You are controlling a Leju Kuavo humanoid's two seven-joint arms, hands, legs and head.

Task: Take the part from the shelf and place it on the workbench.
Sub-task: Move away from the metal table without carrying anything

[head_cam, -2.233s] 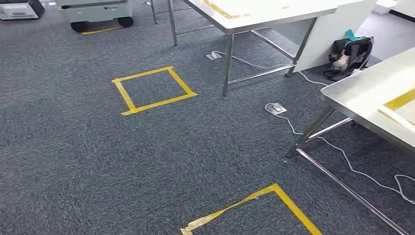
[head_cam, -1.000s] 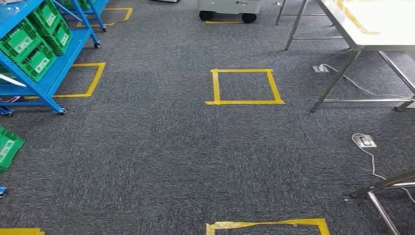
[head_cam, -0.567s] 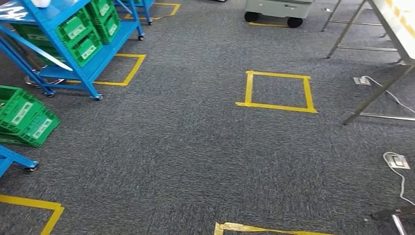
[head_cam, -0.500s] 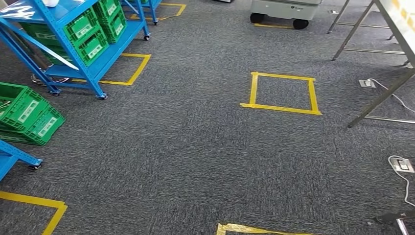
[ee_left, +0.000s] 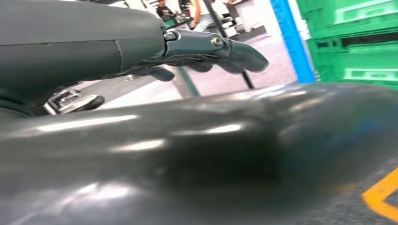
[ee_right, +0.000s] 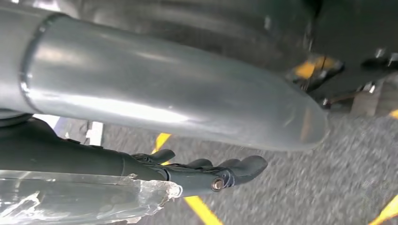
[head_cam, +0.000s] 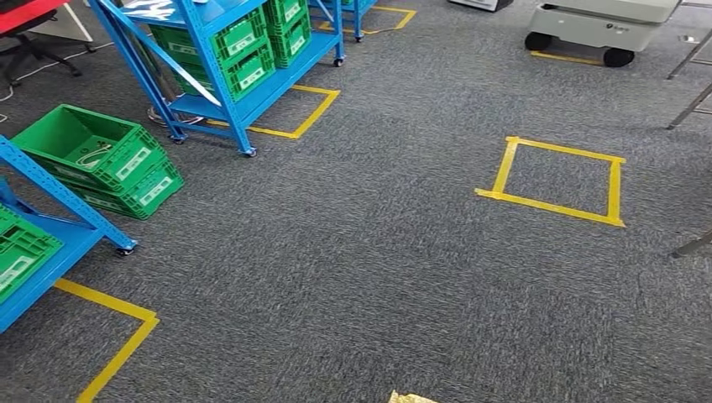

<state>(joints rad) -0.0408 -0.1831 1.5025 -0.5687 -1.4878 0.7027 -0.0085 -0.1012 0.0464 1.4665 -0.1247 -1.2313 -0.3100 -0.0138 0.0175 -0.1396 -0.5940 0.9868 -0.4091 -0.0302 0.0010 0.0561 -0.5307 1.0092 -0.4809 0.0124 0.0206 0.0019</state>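
Two hands hang at the robot's sides, and you can see each in its own wrist view: the left hand (ee_left: 206, 49) stretches out with its dark fingers (ee_left: 244, 55) lying loosely together and gently curved, nothing in them; the right hand (ee_right: 202, 173) shows the same, fingers (ee_right: 244, 166) extended side by side with nothing between them, over grey carpet with yellow tape. Past the left hand you can make out a blue upright and stacked green crates (ee_left: 352, 42), so the shelf stands close on that side. From the head view, the blue shelf (head_cam: 227, 67) with its green bins (head_cam: 252, 46) stands at the upper left, a second blue shelf (head_cam: 50, 243) cuts in at the left edge, and a green crate (head_cam: 101, 164) sits on the carpet (head_cam: 361, 277) between them. You cannot tell which bin holds the part; no single part is clear enough to pick out. Compared with half a second ago, the whole picture has slid rightward, which means the camera has turned left: the yellow tape square (head_cam: 558, 180) now lies farther right, the wheeled grey unit (head_cam: 600, 25) has moved toward the upper right corner, and the steel table legs have nearly left the picture.
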